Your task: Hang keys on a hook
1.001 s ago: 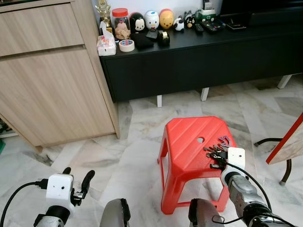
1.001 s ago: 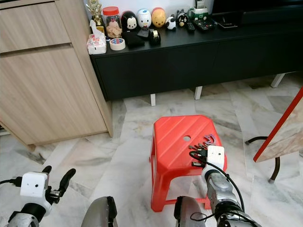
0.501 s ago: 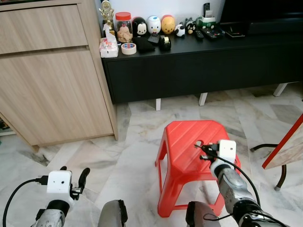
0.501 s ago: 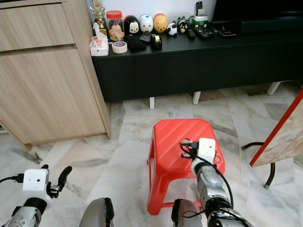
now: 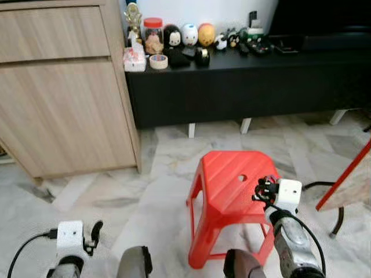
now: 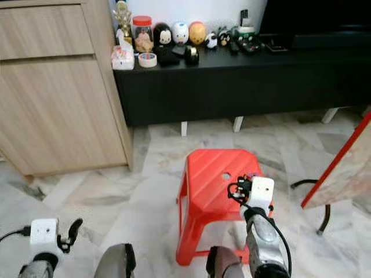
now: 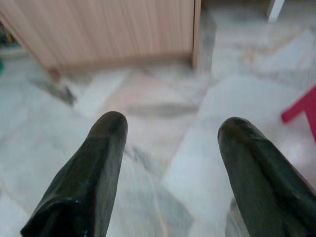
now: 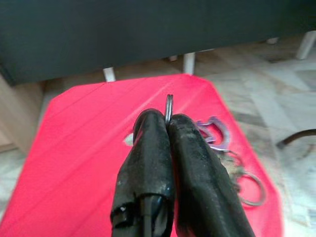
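The right tool [image 8: 165, 123] has lifted from the red stool [image 5: 223, 179], now pinching the keys [image 8: 169, 104]; the hook comes next.

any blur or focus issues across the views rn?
Both eye views: soft all over, shelf figurines smeared. Left wrist view: fingers fairly sharp, floor streaked. Right wrist view: shut jaws and key ring crisp, stool and far keys hazy.
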Motion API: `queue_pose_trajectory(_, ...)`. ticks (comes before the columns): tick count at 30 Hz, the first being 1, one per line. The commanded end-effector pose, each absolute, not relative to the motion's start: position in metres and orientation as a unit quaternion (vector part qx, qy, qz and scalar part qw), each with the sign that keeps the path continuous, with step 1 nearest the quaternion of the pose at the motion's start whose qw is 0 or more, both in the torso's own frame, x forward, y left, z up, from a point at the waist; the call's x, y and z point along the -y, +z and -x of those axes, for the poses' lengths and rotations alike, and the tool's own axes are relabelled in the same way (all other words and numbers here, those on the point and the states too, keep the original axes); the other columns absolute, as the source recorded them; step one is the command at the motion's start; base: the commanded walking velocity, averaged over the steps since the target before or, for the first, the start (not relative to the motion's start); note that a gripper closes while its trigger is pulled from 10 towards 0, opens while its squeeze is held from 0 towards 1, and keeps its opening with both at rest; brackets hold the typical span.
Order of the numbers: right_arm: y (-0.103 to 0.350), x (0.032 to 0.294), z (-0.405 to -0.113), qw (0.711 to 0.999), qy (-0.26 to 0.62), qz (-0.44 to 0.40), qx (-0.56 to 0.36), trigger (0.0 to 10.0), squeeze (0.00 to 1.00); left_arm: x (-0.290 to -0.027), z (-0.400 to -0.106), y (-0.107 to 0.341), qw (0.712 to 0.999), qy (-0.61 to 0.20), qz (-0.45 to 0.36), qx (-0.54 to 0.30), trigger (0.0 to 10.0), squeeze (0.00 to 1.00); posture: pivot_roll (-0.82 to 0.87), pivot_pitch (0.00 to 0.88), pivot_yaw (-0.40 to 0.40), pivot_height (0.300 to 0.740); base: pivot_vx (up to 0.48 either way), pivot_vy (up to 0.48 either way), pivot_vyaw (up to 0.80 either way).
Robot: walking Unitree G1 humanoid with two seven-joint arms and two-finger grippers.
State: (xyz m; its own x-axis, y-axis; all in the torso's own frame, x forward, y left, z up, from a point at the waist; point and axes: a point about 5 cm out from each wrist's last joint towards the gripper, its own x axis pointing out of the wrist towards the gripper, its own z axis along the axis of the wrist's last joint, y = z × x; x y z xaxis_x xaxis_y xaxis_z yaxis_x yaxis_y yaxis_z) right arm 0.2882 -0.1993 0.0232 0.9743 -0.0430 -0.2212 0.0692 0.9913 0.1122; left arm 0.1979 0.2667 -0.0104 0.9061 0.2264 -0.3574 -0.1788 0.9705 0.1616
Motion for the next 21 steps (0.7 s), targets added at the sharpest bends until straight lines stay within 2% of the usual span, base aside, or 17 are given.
queue_pose_trajectory(1,0.025,0.206,-0.287,0.992,-0.037,-0.052,-0.106,10.0,0.0,-0.264,-0.194,-0.02,0.971,0.101,-0.064,-0.208,10.0,0.0,0.09,0.0,-0.082,0.61,0.0,0.0,0.0)
queue_pose_trajectory(4,0.024,0.211,-0.286,0.992,-0.041,-0.039,-0.111,10.0,0.0,-0.261,-0.184,-0.039,0.959,0.092,-0.066,-0.259,10.0,0.0,0.09,0.0,-0.083,0.63,0.0,0.0,0.0)
queue_pose_trajectory(12,0.023,0.213,-0.284,0.991,-0.061,-0.058,-0.105,10.0,0.0,-0.253,-0.164,-0.062,0.937,0.066,-0.084,-0.333,10.0,0.0,0.09,0.0,-0.064,0.68,0.0,0.0,0.0)
queue_pose_trajectory(21,0.019,0.205,-0.282,0.989,-0.063,-0.074,-0.108,10.0,0.0,-0.255,-0.162,-0.066,0.931,0.072,-0.084,-0.347,10.0,0.0,0.09,0.0,-0.044,0.735,0.0,0.0,0.0)
